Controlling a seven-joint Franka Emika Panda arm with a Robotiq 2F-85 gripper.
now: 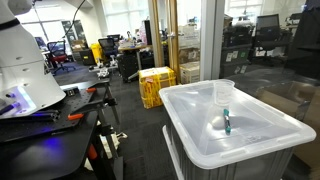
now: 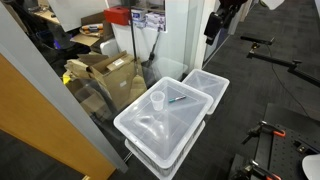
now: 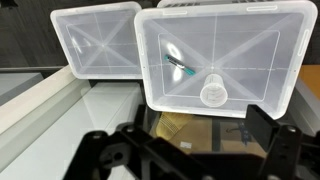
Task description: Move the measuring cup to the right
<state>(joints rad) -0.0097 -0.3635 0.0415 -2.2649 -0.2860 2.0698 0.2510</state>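
Note:
The measuring cup is a small clear plastic cup standing upright on the lid of a clear plastic bin. It also shows in an exterior view and in the wrist view, near the lid's edge. A small teal-green marker lies on the same lid close to the cup. My gripper is open and empty, held high above and well clear of the bin. It shows as a dark shape at the top of an exterior view.
A second clear bin stands beside the first. A glass partition and cardboard boxes lie on one side of the bins. A yellow crate sits on the floor behind. A workbench with tools holds the robot base.

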